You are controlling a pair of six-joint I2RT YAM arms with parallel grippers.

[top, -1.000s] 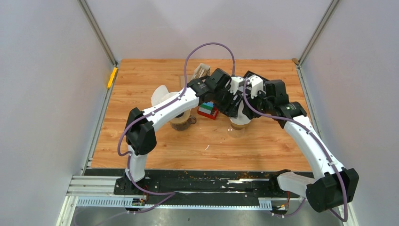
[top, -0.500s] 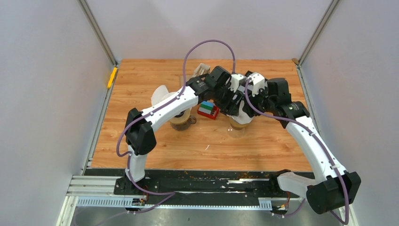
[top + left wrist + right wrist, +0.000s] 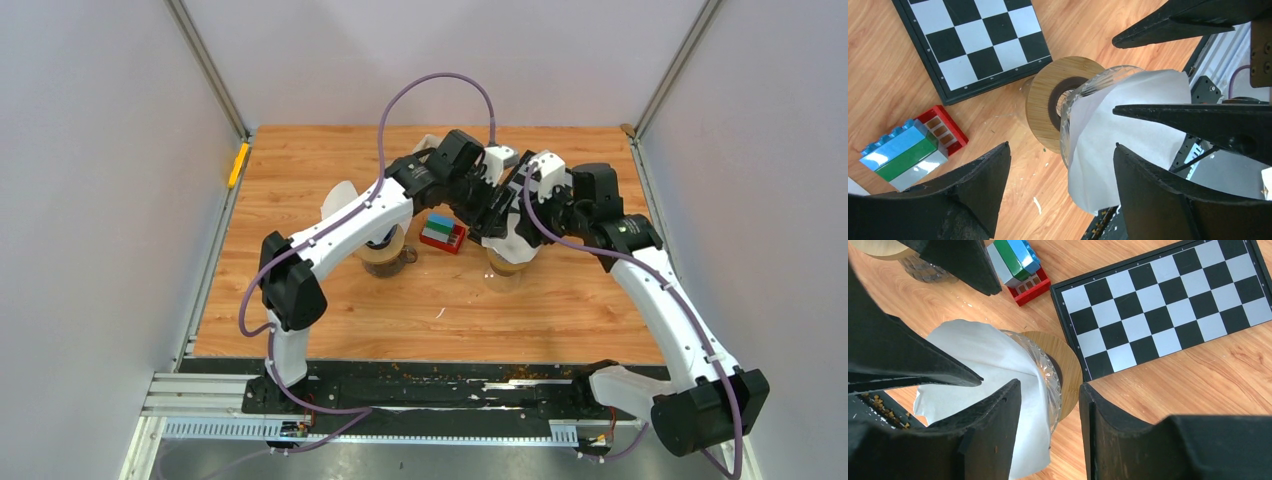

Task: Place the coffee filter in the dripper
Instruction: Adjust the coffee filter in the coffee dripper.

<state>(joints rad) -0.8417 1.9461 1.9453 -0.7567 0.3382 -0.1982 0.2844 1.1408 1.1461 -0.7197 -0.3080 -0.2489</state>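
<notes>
On wooden table (image 3: 330, 300), coffee filter (image 3: 1128, 90) in glass dripper (image 3: 1073, 107); left hand (image 3: 1061, 146) wide, right hand (image 3: 1050, 385) half-open astride its rim.

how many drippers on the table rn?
2. One dripper is at centre, with the white filter sitting in it. A second dripper is left of the toy bricks, mostly under the left arm; only part shows, so its type is uncertain.

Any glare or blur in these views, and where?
Left wrist: glare whitens the blue top of the toy brick stack; chessboard sharp. Right wrist: coffee filter bright, folds visible. Top external: even light, only soft shadows on the table.
</notes>
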